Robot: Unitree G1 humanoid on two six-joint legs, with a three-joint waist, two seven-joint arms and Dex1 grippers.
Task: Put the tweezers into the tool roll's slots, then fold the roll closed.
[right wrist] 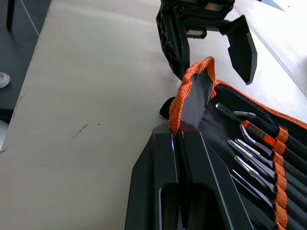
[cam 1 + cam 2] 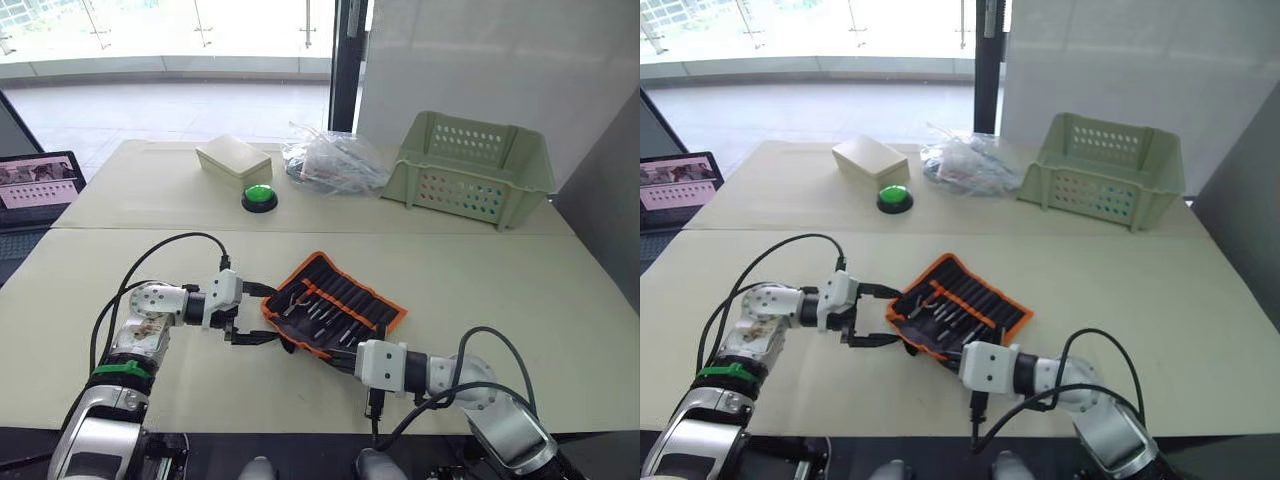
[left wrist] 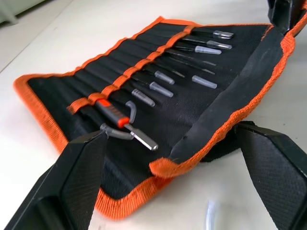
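Tweezers (image 3: 158, 88) sit slotted in the tool roll (image 2: 335, 300); right gripper (image 1: 184, 139) pinches its flap, left gripper (image 2: 262, 314) gapes beside it — folding comes next.

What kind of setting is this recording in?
Probably a lab or office test area: beige tables beside big floor-level windows, with a green push button and a laptop.

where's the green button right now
The green button sits on the far table half, left of centre, between the beige box and the tool roll.
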